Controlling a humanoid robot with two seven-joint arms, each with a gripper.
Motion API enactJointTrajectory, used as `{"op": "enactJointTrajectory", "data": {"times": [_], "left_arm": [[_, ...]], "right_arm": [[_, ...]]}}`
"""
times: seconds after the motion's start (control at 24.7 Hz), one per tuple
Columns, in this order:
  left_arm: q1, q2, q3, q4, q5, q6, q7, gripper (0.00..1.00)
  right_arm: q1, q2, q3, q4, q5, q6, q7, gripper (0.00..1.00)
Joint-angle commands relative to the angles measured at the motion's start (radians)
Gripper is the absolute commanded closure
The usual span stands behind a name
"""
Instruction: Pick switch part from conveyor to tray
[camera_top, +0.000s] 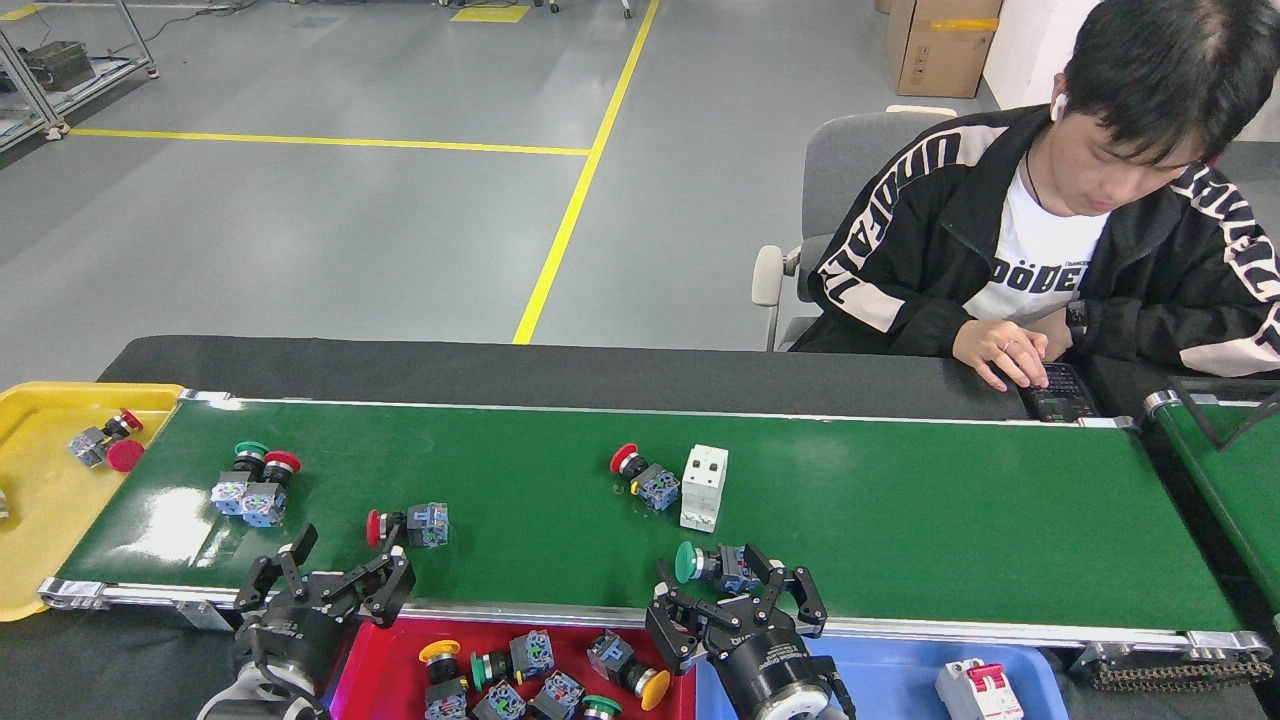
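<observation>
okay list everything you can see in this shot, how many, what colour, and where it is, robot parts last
conveyor: one, glossy green, across the middle.
second belt: one, green, far right, partly seen.
push-button switch parts on the conveyor: five; green-capped at the near edge, red-capped beside the white breaker, red-capped, a green and red pair at left.
circuit breaker: one, white, mid-belt.
yellow tray: one, far left, holding two red-capped switch parts.
red bin: one, below the belt, several switch parts inside.
blue bin: one, bottom right, holding a white breaker with red levers.
person: one, black jacket, seated far right.
cardboard box: one, brown, top right.
left gripper: black, open, near rail.
right gripper: black, open, by the green-capped part.
</observation>
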Motion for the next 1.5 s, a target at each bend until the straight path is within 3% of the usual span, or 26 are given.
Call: {"op": "enactJointTrajectory", "data": {"times": [0.0, 0.08, 0.16, 0.2, 0.28, 0.32, 0.44, 0.53, 0.61, 0.73, 0.85, 0.89, 0.93, 1.01, 1.17, 1.29, 1.33, 1.37, 1.42, 1.46], "left_arm": [[-0.049, 0.009, -0.016, 0.029, -0.003, 0.018, 0.013, 0.00], [-0.100, 0.014, -0.033, 0.076, -0.003, 0.058, 0.014, 0.00], [-0.149, 0.031, -0.047, 0.135, -0.003, 0.075, 0.016, 0.00], [-0.170, 0.040, -0.054, 0.167, -0.003, 0.079, 0.016, 0.00], [-0.201, 0.054, -0.065, 0.219, -0.001, 0.079, 0.020, 0.03], [-0.210, 0.065, -0.076, 0.239, -0.001, 0.072, 0.029, 0.13], [-0.210, 0.112, -0.122, 0.259, 0.014, 0.026, 0.055, 0.59], [-0.210, 0.111, -0.122, 0.268, 0.016, 0.015, 0.059, 0.82], [-0.210, 0.112, -0.122, 0.267, 0.017, 0.012, 0.075, 0.88], [-0.203, 0.118, -0.125, 0.259, 0.046, 0.000, 0.098, 0.91], [-0.169, 0.115, -0.128, 0.201, 0.080, -0.019, 0.098, 0.91], [-0.135, 0.117, -0.128, 0.153, 0.089, -0.029, 0.098, 0.91], [-0.089, 0.120, -0.127, 0.093, 0.100, -0.046, 0.098, 0.91], [0.017, 0.120, -0.120, -0.060, 0.122, -0.100, 0.098, 0.91], [0.310, 0.123, -0.125, -0.390, 0.135, -0.215, 0.098, 0.89], [0.439, 0.123, -0.128, -0.494, 0.134, -0.295, 0.105, 0.85], [0.456, 0.123, -0.127, -0.503, 0.134, -0.315, 0.109, 0.68], [0.460, 0.121, -0.122, -0.502, 0.134, -0.319, 0.109, 0.42], [0.463, 0.124, -0.125, -0.499, 0.134, -0.322, 0.109, 0.09], [0.465, 0.129, -0.122, -0.496, 0.132, -0.324, 0.111, 0.00]], "right_arm": [[-0.033, 0.010, 0.001, 0.019, 0.010, 0.017, 0.004, 0.03], [-0.056, 0.030, 0.014, 0.051, 0.013, 0.017, 0.001, 0.09], [-0.072, 0.030, 0.024, 0.054, 0.008, 0.011, 0.000, 0.23], [-0.079, 0.028, 0.026, 0.054, 0.008, 0.005, -0.002, 0.35], [-0.091, 0.022, 0.026, 0.054, 0.007, -0.015, -0.006, 0.72], [-0.095, 0.018, 0.027, 0.054, 0.007, -0.027, -0.008, 0.87], [-0.095, 0.015, 0.026, 0.051, 0.005, -0.059, -0.026, 0.95], [-0.090, 0.015, 0.026, 0.048, 0.004, -0.081, -0.026, 0.95], [-0.081, 0.015, 0.024, 0.030, 0.002, -0.105, -0.026, 0.95], [-0.024, -0.010, 0.026, -0.088, -0.042, -0.164, -0.017, 0.95], [0.085, -0.025, 0.030, -0.205, -0.048, -0.271, -0.017, 0.94], [0.117, -0.021, 0.035, -0.220, -0.048, -0.325, -0.014, 0.89], [0.140, -0.012, 0.058, -0.222, -0.048, -0.352, -0.005, 0.71], [0.163, 0.011, 0.109, -0.222, -0.042, -0.323, 0.024, 0.05], [0.157, 0.021, 0.127, -0.222, -0.039, -0.290, 0.052, 0.02], [0.152, 0.021, 0.125, -0.222, -0.039, -0.283, 0.054, 0.02], [0.152, 0.021, 0.124, -0.222, -0.039, -0.283, 0.054, 0.02], [0.151, 0.024, 0.121, -0.224, -0.039, -0.280, 0.054, 0.02], [0.149, 0.027, 0.113, -0.224, -0.039, -0.270, 0.054, 0.02], [0.142, 0.028, 0.099, -0.225, -0.039, -0.231, 0.052, 0.02]]}}
